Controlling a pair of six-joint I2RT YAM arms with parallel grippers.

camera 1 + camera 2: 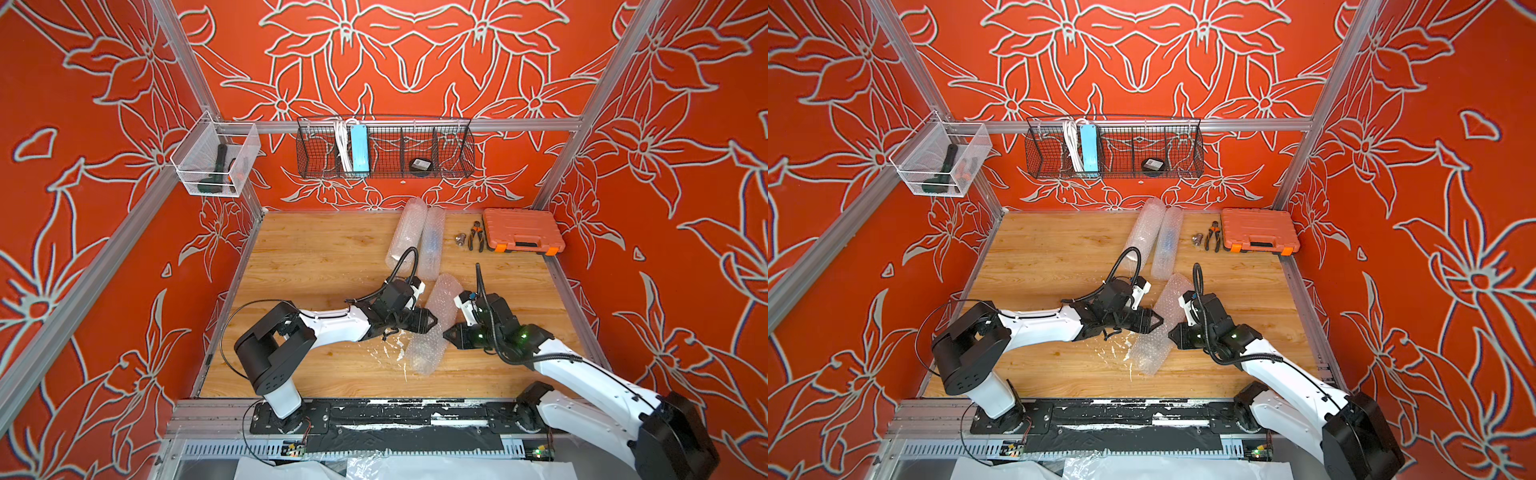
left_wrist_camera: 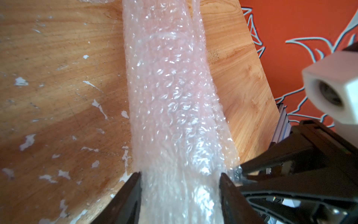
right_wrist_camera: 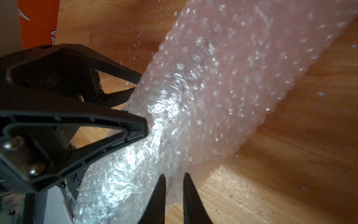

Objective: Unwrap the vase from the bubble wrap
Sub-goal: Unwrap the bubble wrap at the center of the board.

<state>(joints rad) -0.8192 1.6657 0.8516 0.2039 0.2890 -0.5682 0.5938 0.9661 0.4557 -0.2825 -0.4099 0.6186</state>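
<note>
A roll of bubble wrap (image 1: 424,349) (image 1: 1150,349) lies slanted on the wooden table between both arms. The vase is hidden; I only see a faint pinkish tint through the wrap (image 2: 174,97). My left gripper (image 1: 432,322) (image 2: 180,176) reaches in from the left, its jaws pressed against both sides of the roll's middle. My right gripper (image 1: 446,334) (image 3: 174,177) comes from the right. Its jaws stand almost together, with a thin loose flap at the roll's edge (image 3: 222,77) between them. The left gripper's black fingers (image 3: 135,128) show pressing into the roll in the right wrist view.
Two more bubble wrap rolls (image 1: 407,232) (image 1: 432,249) lie at the back. To their right are pliers (image 1: 476,235), a small metal part (image 1: 460,240) and an orange tool case (image 1: 521,230). A wire basket (image 1: 384,166) hangs on the back wall and a mesh bin (image 1: 214,174) at left.
</note>
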